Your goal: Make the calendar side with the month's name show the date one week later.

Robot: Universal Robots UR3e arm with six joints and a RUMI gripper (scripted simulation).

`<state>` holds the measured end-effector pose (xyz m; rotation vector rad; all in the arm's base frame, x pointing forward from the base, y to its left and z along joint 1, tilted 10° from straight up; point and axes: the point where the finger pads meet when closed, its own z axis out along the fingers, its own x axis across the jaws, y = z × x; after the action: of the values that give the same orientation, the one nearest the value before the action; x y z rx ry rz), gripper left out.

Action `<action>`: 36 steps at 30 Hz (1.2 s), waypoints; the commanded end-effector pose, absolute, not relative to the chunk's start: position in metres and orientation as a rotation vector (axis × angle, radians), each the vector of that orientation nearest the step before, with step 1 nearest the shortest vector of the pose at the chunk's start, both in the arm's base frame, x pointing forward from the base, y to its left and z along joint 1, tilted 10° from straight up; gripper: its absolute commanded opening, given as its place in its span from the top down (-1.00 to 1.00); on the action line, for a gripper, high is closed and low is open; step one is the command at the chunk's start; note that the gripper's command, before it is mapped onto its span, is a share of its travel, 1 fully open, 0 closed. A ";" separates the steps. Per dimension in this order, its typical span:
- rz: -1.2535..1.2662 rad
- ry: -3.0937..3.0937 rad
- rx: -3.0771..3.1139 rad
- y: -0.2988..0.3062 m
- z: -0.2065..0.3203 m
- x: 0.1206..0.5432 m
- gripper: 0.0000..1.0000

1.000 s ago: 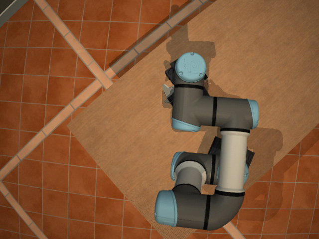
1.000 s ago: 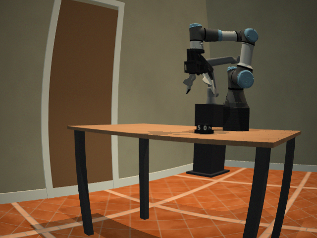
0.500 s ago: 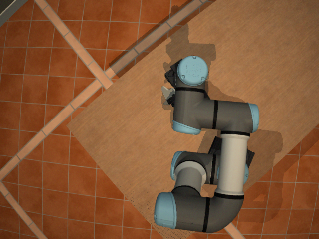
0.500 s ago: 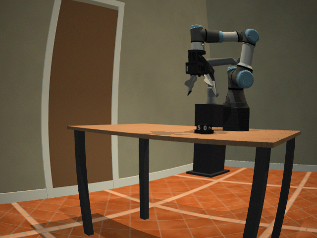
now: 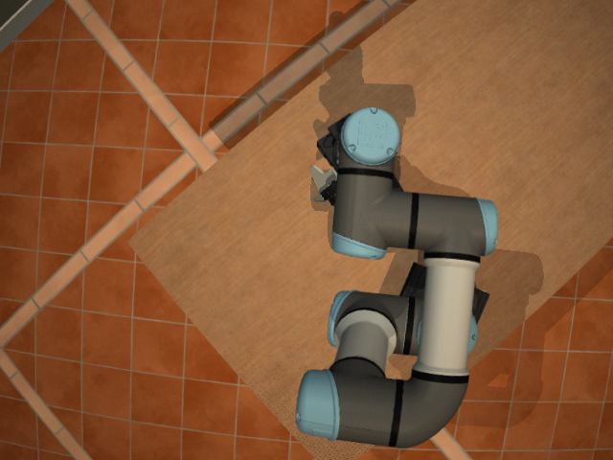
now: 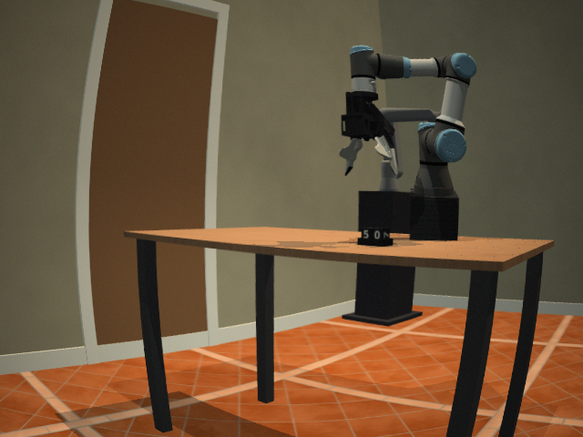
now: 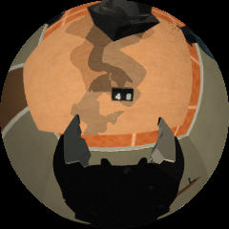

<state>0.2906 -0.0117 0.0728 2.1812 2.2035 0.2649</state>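
Hovering high with its fingers spread and nothing between them, the gripper [image 6: 372, 173] [image 7: 119, 116] hangs over the table [image 6: 291, 242] [image 7: 164, 72] [image 5: 257, 222]. The calendar [image 6: 375, 237] [image 7: 122, 94] sits well below; looks like a drop straight down, jaws across one cube, comes next, imo.
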 end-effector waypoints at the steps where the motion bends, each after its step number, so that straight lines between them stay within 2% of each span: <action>1: 0.266 2.163 2.222 -0.012 0.072 0.291 -1.00; 13: 0.272 1.889 2.486 -0.011 0.064 0.291 -1.00; 36: 0.265 0.954 3.036 -0.008 0.043 0.293 -1.00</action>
<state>0.2916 -0.0078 0.0466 2.9553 1.1702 0.2787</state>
